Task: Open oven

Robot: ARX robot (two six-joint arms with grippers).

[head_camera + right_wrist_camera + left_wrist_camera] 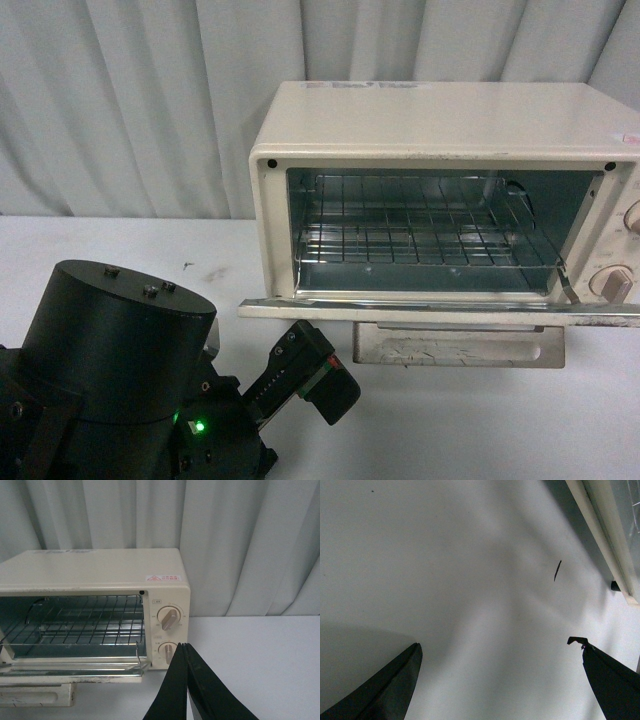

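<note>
Oven: the cream-white oven stands on the white desk, right of the middle and towards the back edge, close to the grey curtain.
Door: the door is dropped down and lies about level, sticking out towards the desk's front edge; its flat handle hangs below the front rim.
Inside: the wire rack sits level in the shiny cavity, with nothing on it.
Knobs: two round knobs sit one above the other on the oven's right-hand panel.
Left tool: the left tool is spread wide with nothing between its fingers, over bare desk beside the oven's front left corner, where a black foot shows.
Right tool: the right tool has its fingers pressed together, holding nothing, in front of the knob panel.
</note>
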